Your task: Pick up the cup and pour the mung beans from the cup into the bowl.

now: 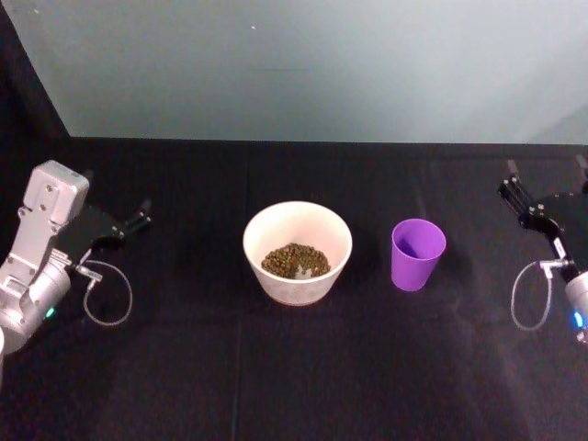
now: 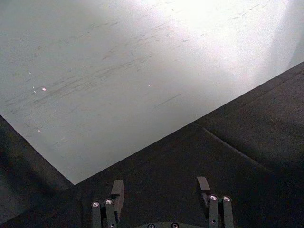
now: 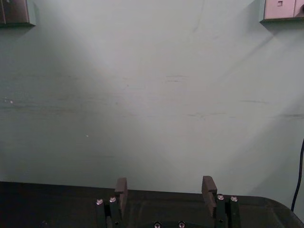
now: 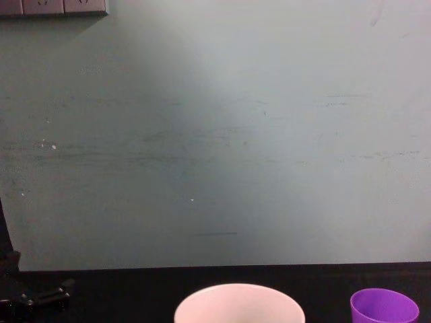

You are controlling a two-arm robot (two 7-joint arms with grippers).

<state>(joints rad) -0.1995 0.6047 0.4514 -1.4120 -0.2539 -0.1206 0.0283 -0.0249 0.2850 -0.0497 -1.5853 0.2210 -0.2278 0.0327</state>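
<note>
While beans (image 1: 296,260) sit in bowl (image 1: 297,285), cup (image 1: 417,254) stands upright beside it; L gripper (image 1: 140,217) & R gripper (image 1: 544,188) fingers open

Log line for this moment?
cup: upright, looks empty | bowl: holds beans | left end effector: open, parked | right end effector: open, parked

The cup (image 1: 418,254) looks like smooth purple plastic, the bowl (image 1: 297,276) smooth and matt white, the counter (image 1: 184,367) matt black cloth.
</note>
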